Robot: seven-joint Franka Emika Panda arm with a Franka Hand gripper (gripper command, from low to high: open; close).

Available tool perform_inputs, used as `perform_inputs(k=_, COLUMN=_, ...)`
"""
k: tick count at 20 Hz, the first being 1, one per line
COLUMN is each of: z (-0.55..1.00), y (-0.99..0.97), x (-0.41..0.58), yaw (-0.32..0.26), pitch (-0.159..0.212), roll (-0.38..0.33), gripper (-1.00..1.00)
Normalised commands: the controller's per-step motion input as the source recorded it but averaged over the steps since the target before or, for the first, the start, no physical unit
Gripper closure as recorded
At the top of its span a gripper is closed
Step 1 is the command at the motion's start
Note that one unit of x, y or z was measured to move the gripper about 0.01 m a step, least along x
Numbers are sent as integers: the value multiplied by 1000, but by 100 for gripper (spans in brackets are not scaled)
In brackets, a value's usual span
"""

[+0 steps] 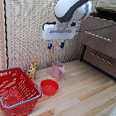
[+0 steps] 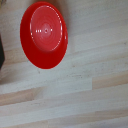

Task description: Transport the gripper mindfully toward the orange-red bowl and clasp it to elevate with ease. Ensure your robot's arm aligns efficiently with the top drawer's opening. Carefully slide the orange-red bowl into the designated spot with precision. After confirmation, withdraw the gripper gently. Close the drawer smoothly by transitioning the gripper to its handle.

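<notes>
Arm high over the wooden floor, bowl lying free below it.

From my station I see the white arm (image 1: 72, 7) reaching in from the top of the exterior view, in front of the brown drawers at that view's right; the taller drawer front (image 1: 101, 42) carries its long silver handle (image 1: 101, 34), with the shorter drawer (image 1: 101, 60) beneath. The red plastic basket (image 1: 13, 90) sits at the exterior view's lower left on the pale wooden floor (image 1: 85, 99). My gripper (image 1: 56, 45) hangs well above the floor, blue-tipped fingers apart and holding nothing. The pink mug (image 1: 57, 69) stands beyond the orange-red bowl (image 1: 49, 87), which rests upright on the boards just beside the basket. A small yellow figure (image 1: 32, 69) stands behind the basket.
</notes>
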Motion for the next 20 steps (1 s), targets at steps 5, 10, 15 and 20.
perform_inputs(k=5, z=-389, y=39, x=-235, yaw=0, pitch=21, roll=-41, gripper=-100)
perform_inputs(k=10, z=-465, y=53, x=-283, yaw=0, pitch=30, roll=-58, gripper=-100)
perform_inputs(k=15, z=-541, y=71, x=-206, yaw=0, pitch=11, roll=-74, gripper=-100)
perform_inputs(k=20, z=-599, y=110, x=-130, yaw=3, pitch=2, roll=-84, gripper=-100)
